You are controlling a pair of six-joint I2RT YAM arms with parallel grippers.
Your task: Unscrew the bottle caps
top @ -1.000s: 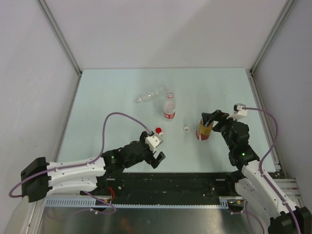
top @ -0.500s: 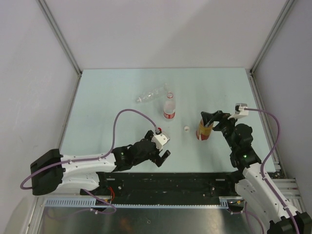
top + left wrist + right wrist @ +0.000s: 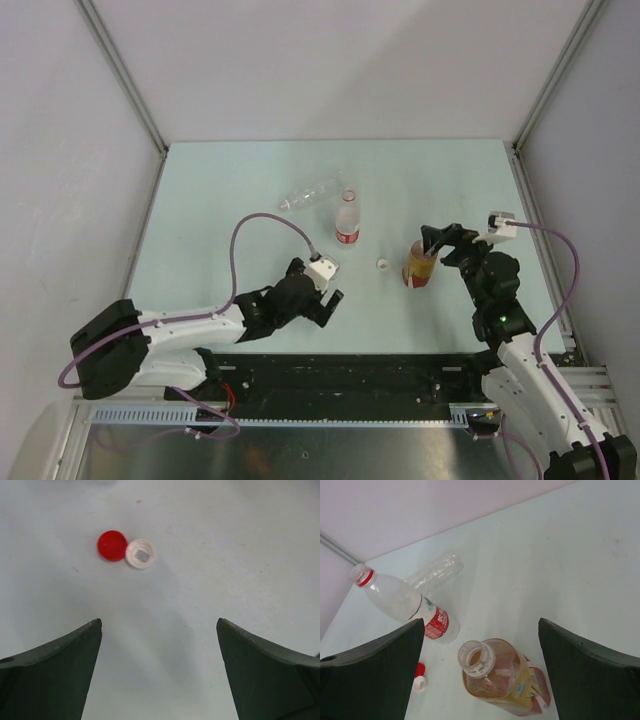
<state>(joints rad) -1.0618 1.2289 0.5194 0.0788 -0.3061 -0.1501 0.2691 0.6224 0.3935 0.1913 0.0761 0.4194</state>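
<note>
Red cap (image 3: 112, 545) and white cap (image 3: 140, 553) lie ahead of left gripper (image 3: 159, 625).

The red cap (image 3: 112, 545) lies dome up on the table (image 3: 225, 555), touching a white cap (image 3: 140, 554) that lies open side up. A second white cap (image 3: 382, 264) sits alone between the red-label bottle (image 3: 347, 219) and the amber bottle (image 3: 420, 264); it is too small to tell which way up it lies. Both those bottles stand with open mouths, and the first has a red ring on its neck. The clear crinkled bottle (image 3: 310, 194) lies on its side just behind the red-label one.
</note>
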